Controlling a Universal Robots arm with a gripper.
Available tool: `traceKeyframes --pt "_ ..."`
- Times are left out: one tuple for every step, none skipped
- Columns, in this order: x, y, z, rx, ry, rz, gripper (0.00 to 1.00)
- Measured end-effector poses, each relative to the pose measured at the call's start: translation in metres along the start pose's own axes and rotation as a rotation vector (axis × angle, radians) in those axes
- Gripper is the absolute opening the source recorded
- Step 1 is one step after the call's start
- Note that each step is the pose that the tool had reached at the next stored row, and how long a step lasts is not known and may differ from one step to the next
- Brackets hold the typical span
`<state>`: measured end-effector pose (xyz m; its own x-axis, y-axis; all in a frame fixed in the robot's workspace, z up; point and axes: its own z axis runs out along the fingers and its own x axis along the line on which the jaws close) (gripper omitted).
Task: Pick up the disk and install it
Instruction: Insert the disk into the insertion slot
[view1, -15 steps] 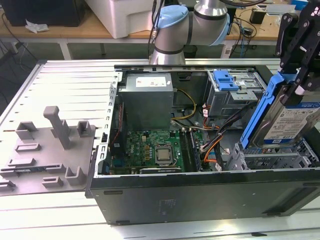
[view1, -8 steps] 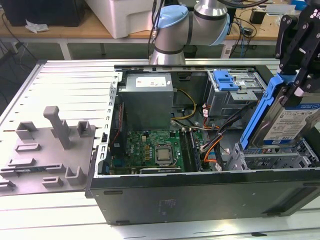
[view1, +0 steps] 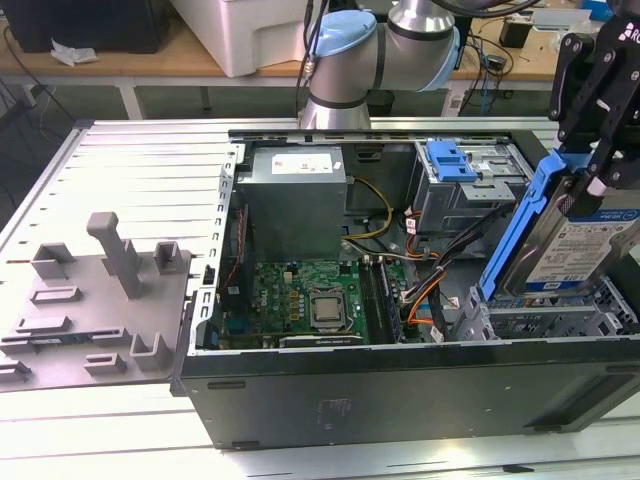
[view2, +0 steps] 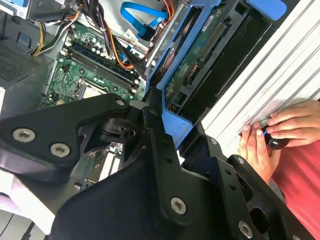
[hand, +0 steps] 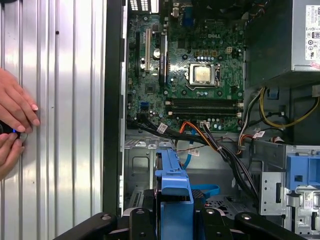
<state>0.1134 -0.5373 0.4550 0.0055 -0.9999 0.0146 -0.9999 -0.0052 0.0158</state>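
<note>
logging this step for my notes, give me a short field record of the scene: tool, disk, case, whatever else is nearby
tool: opening around the disk, at the exterior view's right
disk: silver drive in a blue carrier, held steeply tilted over the case's bay, not lying flat
case: open, motherboard exposed
drive cage: grey metal, blue latch on top
hands: a person's, on the ribbed table beside the case
</note>
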Motion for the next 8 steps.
traceKeyframes --pt "0.0001 0.0 0.0002 0.0 -0.0002 0.0 0.37" --pt "0.0003 -0.0002 0.0006 0.0001 -0.0008 0.0 0.37" --pt "0.0004 -0.0003 0.0008 0.0001 -0.0011 0.0 0.37" --pt "0.0005 -0.0004 0.0009 0.0001 -0.0013 0.0 0.37" --pt "0.0007 -0.0005 0.0012 0.0 -0.0015 0.0 0.37" --pt "0.0009 -0.0006 0.0015 0.0 -0.0018 0.0 0.37" --pt "0.001 -0.0007 0.0017 0.0 -0.0019 0.0 0.37" --pt "0.0012 -0.0007 0.0019 0.0 -0.002 0.0 0.37"
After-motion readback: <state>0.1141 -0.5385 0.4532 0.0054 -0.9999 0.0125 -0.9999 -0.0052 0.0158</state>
